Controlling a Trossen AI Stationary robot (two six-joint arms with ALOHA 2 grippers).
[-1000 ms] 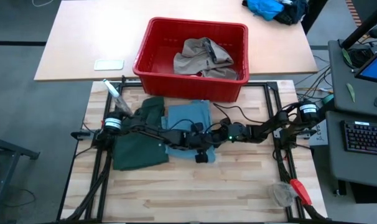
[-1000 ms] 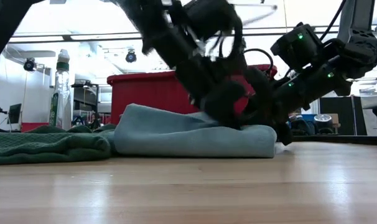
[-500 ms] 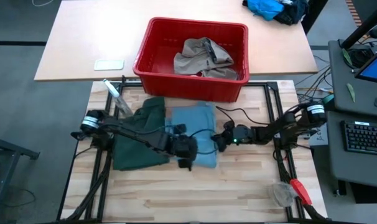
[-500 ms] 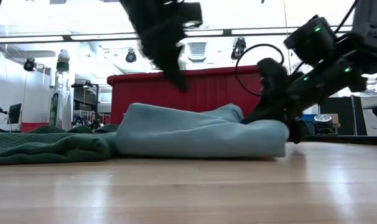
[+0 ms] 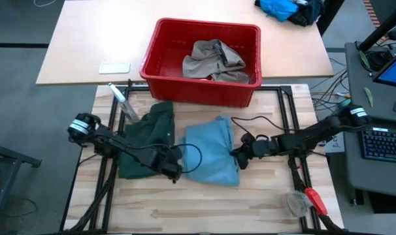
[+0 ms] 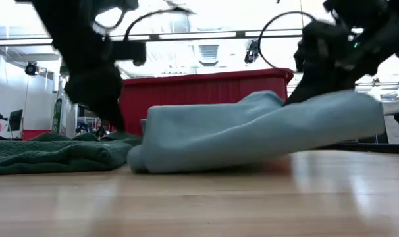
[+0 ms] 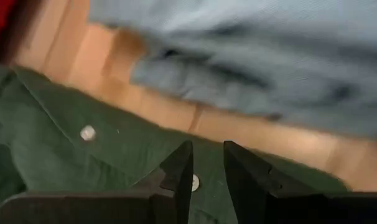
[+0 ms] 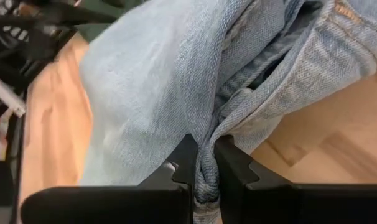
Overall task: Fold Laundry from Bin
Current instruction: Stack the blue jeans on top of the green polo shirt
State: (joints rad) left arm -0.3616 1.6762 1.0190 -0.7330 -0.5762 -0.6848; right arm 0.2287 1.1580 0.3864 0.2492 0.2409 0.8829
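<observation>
Right gripper [image 8: 204, 163] is at the right edge of the folded light blue trousers [image 5: 211, 153], fingers [image 8: 183, 163] pinched on a fold of the denim. In the low view that side of the trousers is lifted off the counter [image 5: 250, 202] while the other end rests on the wood. Left gripper [image 5: 174, 171] sits low at the trousers' left edge, over the green shorts [image 5: 146, 140]; its fingers [image 7: 179, 171] are nearly together with a narrow gap, nothing between them. In the left wrist view the shorts lie under the fingers, with a strip of bare wood between them and the denim. The shorts lie flat just left of the trousers. Red bin [image 5: 160, 65] stands behind both garments, straddling the counter's far edge, with a khaki garment [image 5: 212, 60] crumpled inside. A clear bottle [image 5: 123, 101] stands near the counter's back left corner. A red-handled tool [image 5: 315, 201] is at the front right corner.
</observation>
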